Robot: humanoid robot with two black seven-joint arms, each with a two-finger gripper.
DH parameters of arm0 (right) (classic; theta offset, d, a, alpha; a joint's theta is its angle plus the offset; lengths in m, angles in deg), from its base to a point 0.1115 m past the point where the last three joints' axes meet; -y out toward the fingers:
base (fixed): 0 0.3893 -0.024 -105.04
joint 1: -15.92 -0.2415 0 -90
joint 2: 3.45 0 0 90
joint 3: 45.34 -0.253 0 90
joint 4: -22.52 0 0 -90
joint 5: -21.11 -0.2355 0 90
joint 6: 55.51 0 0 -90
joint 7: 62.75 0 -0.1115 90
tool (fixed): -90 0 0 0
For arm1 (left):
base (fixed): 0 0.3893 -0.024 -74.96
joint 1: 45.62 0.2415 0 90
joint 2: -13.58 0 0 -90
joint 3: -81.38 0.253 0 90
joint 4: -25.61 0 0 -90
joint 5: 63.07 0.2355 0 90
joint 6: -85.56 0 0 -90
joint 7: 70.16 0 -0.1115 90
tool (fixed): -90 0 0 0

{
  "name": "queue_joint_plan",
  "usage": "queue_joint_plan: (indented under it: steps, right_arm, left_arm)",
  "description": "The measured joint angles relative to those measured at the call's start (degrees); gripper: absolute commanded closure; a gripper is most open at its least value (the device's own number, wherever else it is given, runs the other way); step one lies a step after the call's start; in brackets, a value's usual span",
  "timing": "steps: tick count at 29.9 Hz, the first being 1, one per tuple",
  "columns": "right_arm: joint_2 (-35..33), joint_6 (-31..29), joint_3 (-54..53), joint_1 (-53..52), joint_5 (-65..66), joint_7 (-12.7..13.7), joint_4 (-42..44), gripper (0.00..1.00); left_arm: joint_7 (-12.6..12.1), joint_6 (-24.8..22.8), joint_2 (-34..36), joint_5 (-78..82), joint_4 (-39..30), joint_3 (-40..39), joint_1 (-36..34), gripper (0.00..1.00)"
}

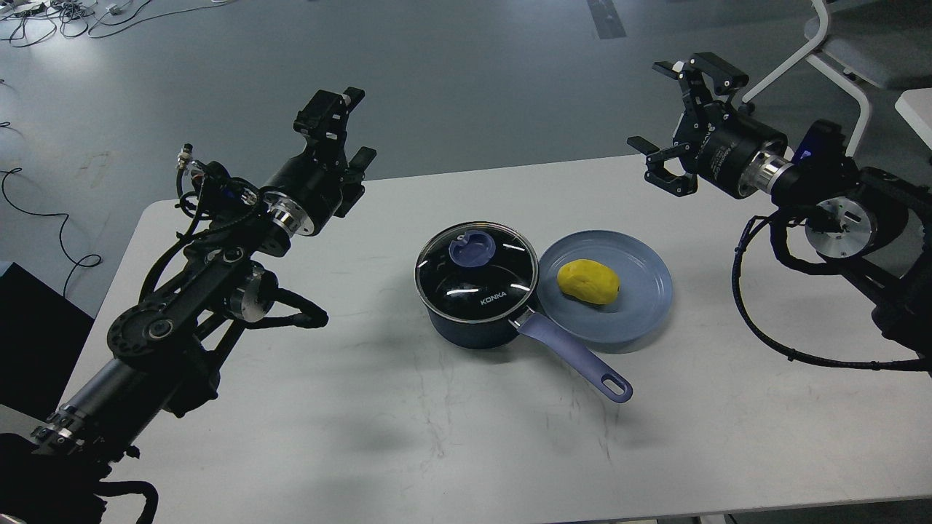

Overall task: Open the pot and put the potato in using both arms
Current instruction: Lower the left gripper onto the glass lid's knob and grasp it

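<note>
The dark navy pot point(473, 320) stands at the table's middle with its glass lid point(502, 280) on. The lid's purple knob point(472, 249) faces up, and the lavender handle point(575, 356) points to the front right. The yellow potato point(588, 282) lies on a light-blue plate point(644, 316) that touches the pot's right side. My left gripper point(352, 129) is open and empty, raised above the table's back left, well left of the pot. My right gripper point(673, 116) is open and empty, raised above the table's back right, beyond the plate.
The white table point(437, 437) carries only the pot and plate. A white chair point(837, 51) stands behind at the right. A second white surface point(919, 109) shows at the right edge. Cables point(58, 14) lie on the floor at the far left.
</note>
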Motion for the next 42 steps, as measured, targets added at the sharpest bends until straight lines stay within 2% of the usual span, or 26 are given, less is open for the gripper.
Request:
queue_joint_plan:
  steps: [2,7,12,15,19,27,35,42]
  right_arm:
    - [-0.12,0.00,-0.07,0.22,0.00,0.00,0.02,0.00]
    - [-0.17,0.00,-0.29,0.49,-0.01,0.00,0.90,0.00]
    - [-0.44,0.15,-0.43,1.74,-0.12,0.28,2.62,0.00]
    - [-0.44,0.18,-0.43,2.41,-0.14,0.35,3.78,0.00]
    - [-0.20,0.18,-0.43,2.58,-0.18,0.36,5.98,0.00]
    - [-0.11,0.18,-0.41,2.53,-0.17,0.37,7.49,0.00]
    - [-0.48,0.39,-0.11,2.51,-0.12,0.37,8.61,0.00]
    - [-0.55,0.53,0.16,2.50,-0.09,0.37,9.32,0.00]
  left_arm:
    - [0.00,1.95,1.32,6.31,-3.54,1.03,-0.52,0.01]
    - [0.06,3.04,5.02,22.03,-10.11,5.50,-4.82,0.01]
    - [0.06,6.52,5.43,43.78,-10.50,10.41,-8.54,0.01]
    - [0.06,8.83,5.31,51.17,-9.88,12.48,-9.02,0.01]
    - [0.07,9.59,5.31,59.61,-9.51,18.59,-10.30,0.01]
    - [0.71,9.63,4.76,63.84,-8.32,27.32,-11.45,0.02]
    - [0.80,9.79,-2.27,70.42,-3.55,29.74,-10.74,0.02]
    - [0.80,9.81,-3.87,70.83,-0.22,29.91,-8.97,0.02]
